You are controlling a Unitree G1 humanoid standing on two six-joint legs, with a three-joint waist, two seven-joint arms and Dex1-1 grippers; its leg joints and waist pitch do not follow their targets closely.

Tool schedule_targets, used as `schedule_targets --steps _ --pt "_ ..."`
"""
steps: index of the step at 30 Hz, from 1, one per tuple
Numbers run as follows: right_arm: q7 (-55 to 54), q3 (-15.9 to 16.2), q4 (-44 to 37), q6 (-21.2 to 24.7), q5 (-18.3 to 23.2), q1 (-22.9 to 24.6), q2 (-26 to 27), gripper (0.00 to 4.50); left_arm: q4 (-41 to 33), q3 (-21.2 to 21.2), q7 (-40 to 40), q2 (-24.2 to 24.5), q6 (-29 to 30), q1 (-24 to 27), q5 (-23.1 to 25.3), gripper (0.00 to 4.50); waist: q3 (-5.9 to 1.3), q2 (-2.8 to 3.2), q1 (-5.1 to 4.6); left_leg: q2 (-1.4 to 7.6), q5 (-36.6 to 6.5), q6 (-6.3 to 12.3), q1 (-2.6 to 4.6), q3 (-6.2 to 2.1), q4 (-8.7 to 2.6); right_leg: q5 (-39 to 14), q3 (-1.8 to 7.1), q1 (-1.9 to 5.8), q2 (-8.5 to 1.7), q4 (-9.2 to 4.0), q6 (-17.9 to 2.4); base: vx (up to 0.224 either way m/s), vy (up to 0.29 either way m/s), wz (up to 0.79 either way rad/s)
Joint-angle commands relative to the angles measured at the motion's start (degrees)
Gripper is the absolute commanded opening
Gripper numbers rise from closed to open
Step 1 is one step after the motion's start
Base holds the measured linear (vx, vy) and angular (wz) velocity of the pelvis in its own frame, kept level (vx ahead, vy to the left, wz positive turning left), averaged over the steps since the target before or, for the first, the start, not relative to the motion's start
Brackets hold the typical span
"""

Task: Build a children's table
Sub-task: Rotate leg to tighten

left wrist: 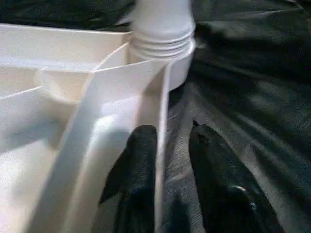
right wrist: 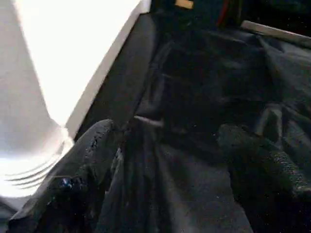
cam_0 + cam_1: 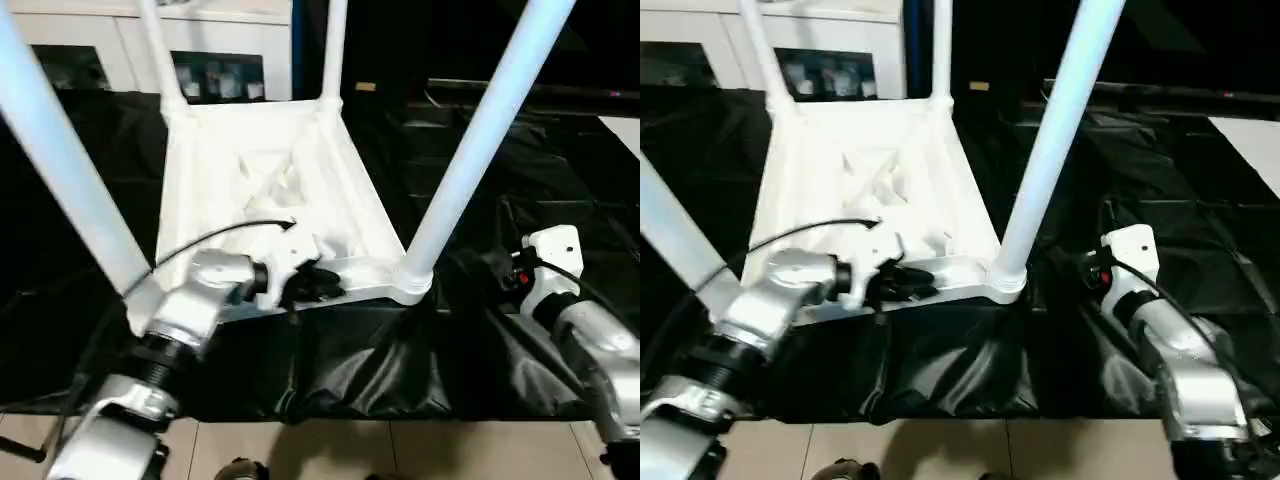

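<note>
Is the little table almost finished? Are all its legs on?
Nearly. The table lies upside down on the black cloth, and four legs stand in its corner sockets, like the near right leg. The left gripper has its fingers on either side of the table's near rim. The right gripper is open over the cloth, holding nothing. Left: probably turning the table upright.

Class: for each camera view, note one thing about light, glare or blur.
Left eye view: near leg washed pale by glare. Right eye view: black cloth swallows detail. Left wrist view: fingers cast shadow on the tabletop rim. Right wrist view: white tabletop overexposed, fingers soft-blurred.
</note>
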Motion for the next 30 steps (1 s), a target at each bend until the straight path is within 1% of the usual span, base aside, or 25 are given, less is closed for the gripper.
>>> schedule_targets --steps 1,2,3,5,6,7,8,9,10,11,12,13,15,17,18,20,21,22,24,25,26,28,30 --pt "0.52 -0.11 -1.25 1.64 0.93 0.3 -0.7 3.66 -0.97 -0.84 0.57 -0.11 0.22 -0.12 0.47 1.32 -4.09 -0.3 0.15 3.54 -13.14 0.43 2.24 -2.0 -4.4 -10.8 1.88 1.89 -3.19 -3.42 -11.17 0.0 0.0 0.0" --pt "0.79 -0.04 -1.71 2.26 0.92 0.44 -1.05 3.66 -0.33 -1.27 1.41 -0.4 -0.44 -0.37 1.27 1.32 -4.1 -0.1 0.13 3.54 -13.1 0.54 2.25 -2.0 -4.39 -10.6 1.87 1.84 -3.12 -3.42 -11.24 0.0 0.0 0.0" --pt "1.11 0.15 -2.43 3.24 1.09 0.68 -1.52 3.66 0.44 -1.54 2.57 -0.96 -0.55 -0.8 1.94 1.32 -4.16 -0.3 0.13 3.45 -12.61 0.92 2.14 -1.97 -4.25 -10.15 1.84 1.98 -3.1 -3.44 -11.26 0.0 0.0 0.0" --pt "1.37 0.37 -2.94 4.13 1.16 0.77 -2.14 3.66 2.08 -1.65 4.35 -2.04 -1.21 -1.8 2.69 1.32 -4.12 -0.33 0.09 3.37 -12.29 1.17 2.06 -1.91 -4.18 -10.15 1.85 1.98 -3.05 -3.55 -11.31 0.0 0.0 0.0" --pt "1.48 0.35 -3.28 4.74 1.31 0.77 -2.23 3.66 2.7 -1.5 4.86 -2.51 -1.05 -2.17 2.66 1.32 -4.25 -0.32 0.22 3.41 -12.02 1.21 2.17 -1.92 -4.07 -10.04 1.84 1.98 -3.17 -3.48 -11.42 0.0 0.0 0.0" --pt "1.51 0.34 -3.37 4.9 1.34 0.77 -2.26 3.66 2.87 -1.46 4.99 -2.63 -1.01 -2.27 2.66 1.32 -4.26 -0.3 0.17 3.37 -11.63 1.4 2.04 -1.94 -4.04 -9.76 1.78 2.03 -3.1 -3.44 -11.51 0.0 0.0 0.0" --pt "1.58 0.35 -3.69 5.46 1.39 0.72 -2.33 3.66 4.13 -1.56 5.86 -3.1 -1.54 -2.88 3.16 1.32 -4.28 -0.19 0.24 3.36 -11.59 1.44 2.09 -1.94 -4.01 -9.7 1.77 2.0 -3.1 -3.42 -11.62 0.0 0.0 0.0" --pt "1.74 0.37 -4.23 6.16 1.32 0.79 -2.35 3.66 5.1 -1.59 6.63 -3.46 -1.57 -3.33 3.53 1.32 -4.29 -0.28 0.19 3.28 -11.56 1.62 2.05 -1.94 -3.98 -9.67 1.74 2.01 -2.97 -3.48 -11.61 0.0 0.0 0.0" --pt "1.78 0.39 -4.31 6.25 1.28 0.81 -2.36 3.66 5.29 -1.6 6.7 -3.52 -1.59 -3.41 3.58 1.32 -4.34 -0.29 0.24 3.37 -11.49 1.59 2.09 -2.02 -3.99 -9.38 1.71 2.08 -3.07 -3.39 -11.71 0.0 0.0 0.0" --pt "1.92 0.47 -4.62 6.62 1.15 0.87 -2.43 3.66 6.02 -1.65 7.01 -3.75 -1.68 -3.73 3.75 1.32 -4.34 -0.46 0.25 3.32 -11.07 1.83 1.98 -1.99 -3.94 -9.07 1.7 2.13 -3.07 -3.34 -11.74 0.0 0.0 0.0" --pt "1.92 0.47 -4.62 6.62 1.15 0.87 -2.43 3.66 6.02 -1.65 7.01 -3.75 -1.68 -3.73 3.75 1.32 -4.4 -0.42 0.28 3.34 -10.79 1.92 2.0 -2.01 -3.92 -8.8 1.69 2.17 -3.12 -3.25 -11.78 0.0 0.0 0.0" --pt "1.99 0.66 -5.17 7.36 1.11 0.89 -2.32 3.66 7.48 -1.89 7.36 -3.89 -2.11 -4.4 4.04 1.32 -4.41 -0.61 0.24 3.36 -10.15 2.29 1.93 -2.0 -3.85 -8.0 1.68 2.2 -3.1 -3.19 -11.98 0.0 0.0 0.0" --pt "1.96 0.84 -5.44 7.86 1.13 0.76 -2.21 3.66 8.53 -2.09 7.4 -3.86 -2.5 -4.91 4.19 1.32 -4.52 -0.41 0.38 3.36 -9.12 2.78 2.05 -1.99 -3.72 -6.73 1.68 2.21 -3.13 -3.0 -12.44 0.0 0.0 0.0" --pt "1.95 0.86 -5.46 7.91 1.13 0.74 -2.19 3.66 8.65 -2.12 7.32 -3.84 -2.55 -4.97 4.21 1.32 -4.47 -0.43 0.42 3.36 -9.24 2.89 2.06 -1.94 -3.69 -6.8 1.66 2.17 -3.14 -3.02 -12.8 0.0 0.0 0.0" --pt "1.9 0.98 -5.55 8.15 1.12 0.61 -2.1 3.66 9.3 -2.27 6.89 -3.75 -2.84 -5.3 4.36 1.32 -4.4 -0.33 0.38 3.3 -9.62 2.79 2.02 -1.94 -3.7 -7.35 1.65 2.14 -3.09 -3.11 -12.8 0.0 0.0 0.0" --pt "1.86 1.09 -5.54 8.28 1.06 0.47 -2.03 3.66 9.92 -2.38 6.61 -3.66 -3.04 -5.61 4.54 0.97 -4.29 -0.32 0.39 3.3 -11.04 2.31 2.08 -1.93 -3.74 -9.22 1.69 2.02 -3.12 -3.32 -12.58 0.0 0.0 0.0" --pt "1.84 1.12 -5.83 8.52 0.99 0.59 -1.94 3.66 11.1 -2.98 5.91 -3.4 -3.55 -6.24 5.14 0.97 -4.24 -0.25 0.36 3.33 -12.63 1.5 2.16 -2.01 -3.84 -11.37 1.7 1.93 -3.14 -3.53 -11.99 0.0 0.0 0.0" --pt "1.86 1.17 -6.13 8.8 0.85 0.78 -1.86 3.66 12.21 -3.57 5.23 -3.16 -4.17 -6.85 5.74 0.97 -4.19 -0.35 0.33 3.31 -13.08 1.25 2.13 -2.04 -3.87 -12.11 1.7 1.95 -3.19 -3.58 -11.78 0.0 0.0 0.0" --pt "1.87 1.2 -6.37 9.11 0.67 0.9 -1.75 3.66 13.23 -3.92 4.63 -3.08 -4.56 -7.39 6.05 0.57 -4.15 -0.21 0.35 3.3 -14.4 0.51 2.22 -2.11 -3.93 -14.12 1.74 1.85 -3.26 -3.76 -11.13 0.0 0.0 0.0" --pt "1.88 1.27 -6.51 9.32 0.54 0.98 -1.64 3.66 13.73 -4.24 3.87 -2.99 -4.63 -7.69 6.18 0.57 -4.12 -0.08 0.33 3.29 -14.95 0.18 2.25 -2.16 -4.02 -15.09 1.74 1.77 -3.24 -3.91 -10.71 0.0 0.0 0.0" --pt "1.86 1.43 -6.6 9.56 0.43 1.0 -1.55 3.66 14.17 -4.58 3.0 -2.95 -4.67 -7.93 6.21 0.52 -4.11 -0.1 0.31 3.3 -15.25 -0.14 2.17 -2.25 -4.09 -15.53 1.72 1.84 -3.27 -3.9 -10.39 0.0 0.0 0.0" --pt "1.86 1.43 -6.6 9.56 0.43 1.0 -1.55 3.66 14.17 -4.58 3.0 -2.95 -4.67 -7.93 6.21 0.5 -4.16 -0.22 0.25 3.3 -15.25 -0.2 2.14 -2.26 -4.08 -15.54 1.71 1.83 -3.29 -3.87 -10.33 0.0 0.0 0.0" --pt "1.84 1.55 -6.64 9.63 0.41 1.0 -1.51 3.66 14.2 -4.79 2.67 -2.88 -4.7 -7.94 6.29 0.08 -4.24 -0.18 0.28 3.29 -14.82 -0.01 2.15 -2.22 -3.99 -14.86 1.72 1.8 -3.32 -3.83 -10.7 0.0 0.0 0.0"
